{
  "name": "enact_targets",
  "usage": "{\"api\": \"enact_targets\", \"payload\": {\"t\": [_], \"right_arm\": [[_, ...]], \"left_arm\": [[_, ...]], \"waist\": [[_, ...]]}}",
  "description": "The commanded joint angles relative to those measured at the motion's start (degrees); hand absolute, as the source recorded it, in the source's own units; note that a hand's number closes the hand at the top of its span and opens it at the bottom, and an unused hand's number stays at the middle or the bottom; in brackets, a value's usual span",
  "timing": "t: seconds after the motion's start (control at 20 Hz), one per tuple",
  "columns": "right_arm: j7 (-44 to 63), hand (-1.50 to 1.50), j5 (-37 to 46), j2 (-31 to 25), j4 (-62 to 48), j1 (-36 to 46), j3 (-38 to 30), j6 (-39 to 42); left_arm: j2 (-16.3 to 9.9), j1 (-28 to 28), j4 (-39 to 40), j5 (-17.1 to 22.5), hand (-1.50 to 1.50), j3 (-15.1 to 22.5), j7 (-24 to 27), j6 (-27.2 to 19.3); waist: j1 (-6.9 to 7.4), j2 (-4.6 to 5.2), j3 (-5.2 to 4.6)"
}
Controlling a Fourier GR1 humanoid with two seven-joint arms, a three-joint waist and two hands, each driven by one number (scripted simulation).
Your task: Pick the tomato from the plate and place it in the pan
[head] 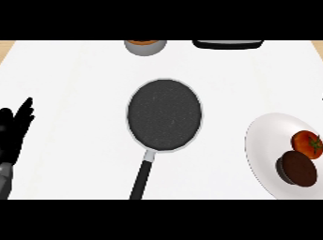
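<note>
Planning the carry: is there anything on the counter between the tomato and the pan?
Nothing visible. The tomato sits on the white plate at the right, with a dark round item just below it. Bare counter separates the plate from the pan, whose inside holds nothing.

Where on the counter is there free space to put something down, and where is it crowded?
Free patches: the white counter between the left hand and the pan; the strip between the pan and the plate. Crowded: the plate, holding the tomato and a dark brown round item; the far edge with a bowl and a dark object.
</note>
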State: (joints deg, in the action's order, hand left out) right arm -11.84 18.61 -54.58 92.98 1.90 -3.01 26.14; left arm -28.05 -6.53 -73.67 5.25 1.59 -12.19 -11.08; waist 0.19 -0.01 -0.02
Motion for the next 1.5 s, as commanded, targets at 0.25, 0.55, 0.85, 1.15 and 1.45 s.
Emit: {"api": "enact_targets", "payload": {"t": [0.25, 0.55, 0.85, 1.15, 1.45], "right_arm": [[-4.87, -1.50, 12.65, 5.81, -2.61, -4.45, -0.15, -4.49], [-4.25, -1.50, 21.28, 10.91, -9.85, -0.01, 4.05, -7.03], [-5.63, -1.50, 22.82, 11.42, -7.26, -0.89, -0.60, -2.07], [-3.07, -1.50, 24.06, 15.10, -8.01, 5.49, -0.53, 0.90], [-8.47, -1.50, 29.38, 17.30, -9.70, -0.76, -1.47, -3.56]], "left_arm": [[1.12, -3.61, 3.92, -2.77, 0.00, -3.14, 0.50, 2.32], [4.12, 0.59, 2.15, -4.20, 0.00, -3.53, 3.59, 2.23], [5.42, -1.13, 2.08, -6.68, 0.00, -5.55, 1.20, 3.31], [5.03, 0.67, -5.46, -7.23, 0.00, -5.95, -4.65, 4.63], [5.72, 3.40, -2.65, -7.44, 0.00, -9.80, 1.50, 7.02]], "waist": [[-0.53, 0.02, 0.02], [-0.12, 0.06, 0.02], [-0.39, -0.01, 0.01], [0.07, -0.01, 0.02], [-0.21, -0.05, 0.02]]}}
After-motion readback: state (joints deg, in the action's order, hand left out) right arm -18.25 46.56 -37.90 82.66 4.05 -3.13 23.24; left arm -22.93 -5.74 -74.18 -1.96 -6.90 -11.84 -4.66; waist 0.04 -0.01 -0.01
